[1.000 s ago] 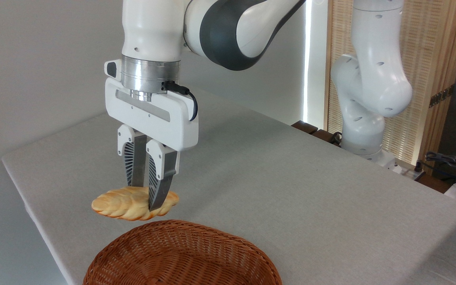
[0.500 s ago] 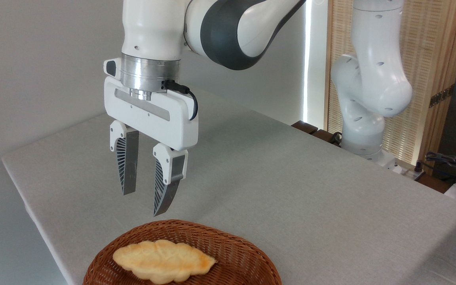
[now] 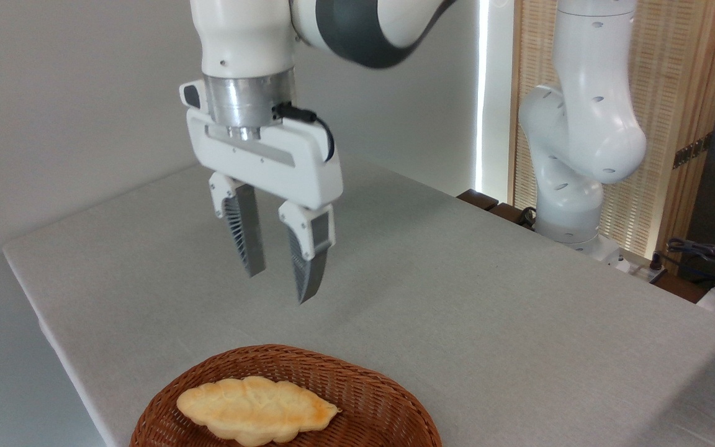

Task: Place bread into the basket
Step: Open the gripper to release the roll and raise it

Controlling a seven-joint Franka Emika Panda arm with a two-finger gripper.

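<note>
Bread (image 3: 257, 410) lies flat in the wicker basket (image 3: 357, 385) at the near edge of the grey-clothed table (image 3: 457, 298); we see a plain wall at left, the arm's white base (image 3: 575, 155) and a slatted wooden screen (image 3: 680, 93) at right. Our gripper (image 3: 280, 282) hangs pointing down, jaws apart and empty; the bread sits well below it, slightly left.

Lying under a pale grey cloth, table (image 3: 457, 298); standing behind at right, slatted wooden screen (image 3: 674, 93); trailing near the right edge, dark cables (image 3: 702, 251).
</note>
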